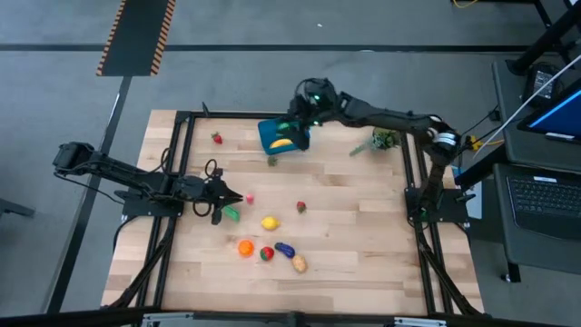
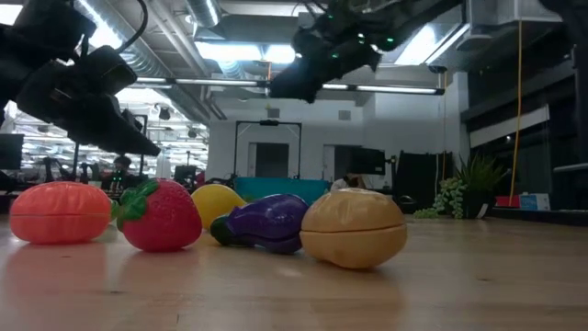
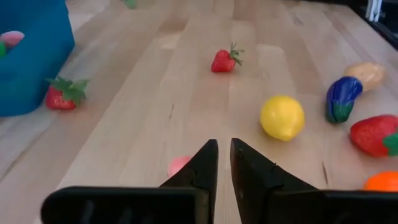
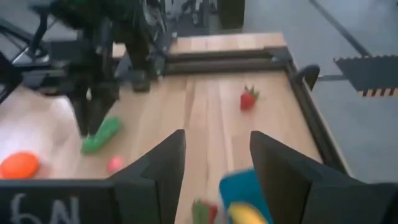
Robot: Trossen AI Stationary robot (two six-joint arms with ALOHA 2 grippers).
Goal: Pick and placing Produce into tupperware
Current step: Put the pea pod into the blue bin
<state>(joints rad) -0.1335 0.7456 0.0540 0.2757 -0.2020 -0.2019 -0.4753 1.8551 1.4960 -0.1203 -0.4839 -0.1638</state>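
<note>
The blue tupperware (image 1: 283, 136) stands at the table's far middle with a yellow banana (image 1: 282, 143) in it. My right gripper (image 4: 217, 134) hovers above it, open, with nothing between its fingers. My left gripper (image 3: 224, 144) is low over the table at the left, shut on nothing, beside a small pink piece (image 3: 179, 165) and a green cucumber (image 1: 231, 214). On the table lie a lemon (image 3: 282, 117), an orange (image 1: 245, 247), an eggplant (image 3: 341, 99), a potato (image 2: 354, 227) and several strawberries, one (image 3: 62, 93) next to the tupperware. My left gripper has the small pink piece (image 3: 179, 165) right by the outer side of one finger, which hides part of it. Whether the finger touches the piece, I cannot tell. The piece lies on the table.
A leafy plant sprig (image 1: 381, 141) lies at the far right of the table. A black frame (image 1: 182, 118) runs along the table's edges. Bare wood (image 1: 363, 227) lies right of the produce cluster.
</note>
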